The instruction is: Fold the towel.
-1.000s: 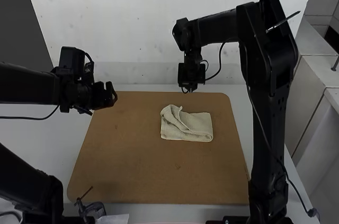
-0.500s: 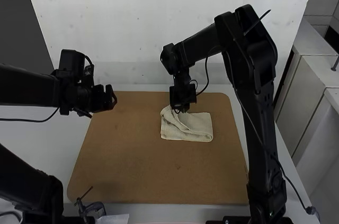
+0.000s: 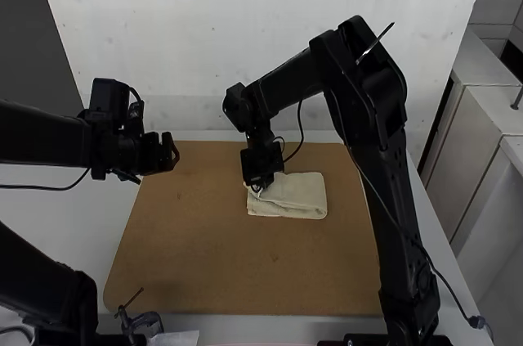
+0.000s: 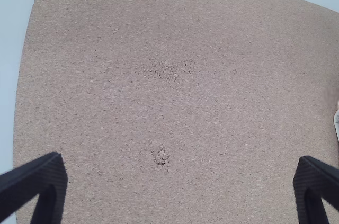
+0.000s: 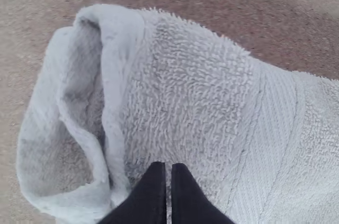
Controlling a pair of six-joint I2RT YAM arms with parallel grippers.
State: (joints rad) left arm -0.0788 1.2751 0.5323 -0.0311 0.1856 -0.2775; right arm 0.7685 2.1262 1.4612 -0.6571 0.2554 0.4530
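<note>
The pale towel (image 3: 298, 192) lies folded in a small bundle on the brown board. My right gripper (image 3: 258, 186) is over the towel's left part, hiding some of it. In the right wrist view, my right gripper (image 5: 168, 167) has its dark fingertips together against the towel (image 5: 190, 91); no cloth is clearly pinched between them. A loose, rolled edge with layered folds lies beside the tips. My left gripper (image 3: 174, 152) hangs above the board's far left corner, away from the towel. In the left wrist view, my left gripper (image 4: 180, 168) is open, with bare board between its fingers.
The brown board (image 3: 204, 272) lies on a white table (image 3: 57, 223), with a white wall behind its far edge. A small clamp-like dark object (image 3: 143, 323) is at the board's near left edge. Grey-white cabinets stand to the right.
My right gripper has come down and moved left onto the towel, and the right arm has swung left with it. The towel's upper-left flap has shifted. The left arm has hardly moved.
</note>
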